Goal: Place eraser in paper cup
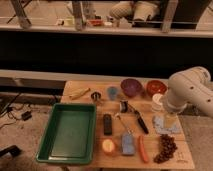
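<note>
eraser lies flat mid-tabletop, just right of your green tray. the paper cup sits at its 2 o'clock. your claw hangs spread wide and empty at the cup's 5 o'clock.
</note>
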### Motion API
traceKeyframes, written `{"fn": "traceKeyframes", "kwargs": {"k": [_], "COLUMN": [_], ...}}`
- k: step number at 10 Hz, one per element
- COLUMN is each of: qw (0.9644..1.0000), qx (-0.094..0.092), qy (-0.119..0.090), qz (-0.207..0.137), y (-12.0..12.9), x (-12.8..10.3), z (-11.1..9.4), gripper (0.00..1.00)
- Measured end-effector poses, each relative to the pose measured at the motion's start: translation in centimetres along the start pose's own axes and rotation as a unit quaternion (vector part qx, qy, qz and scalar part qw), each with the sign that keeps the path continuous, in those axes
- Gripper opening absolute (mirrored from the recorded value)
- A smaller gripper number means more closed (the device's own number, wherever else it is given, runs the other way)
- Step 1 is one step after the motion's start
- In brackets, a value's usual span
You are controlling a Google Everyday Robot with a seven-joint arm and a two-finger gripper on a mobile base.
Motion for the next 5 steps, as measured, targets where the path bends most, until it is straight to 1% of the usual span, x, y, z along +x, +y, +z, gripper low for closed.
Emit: {"fn": "traceKeyframes", "kwargs": {"k": [2,5], "qw": [1.0,0.9994], "qx": [0.001,0.018], "qy": [0.0,0.003], "qz": [0.001,0.03], "y": [-0.01,-0.77], "x": [-0.01,-0.47], "z": [0.02,0.44], "gripper": [0.8,0.8]}}
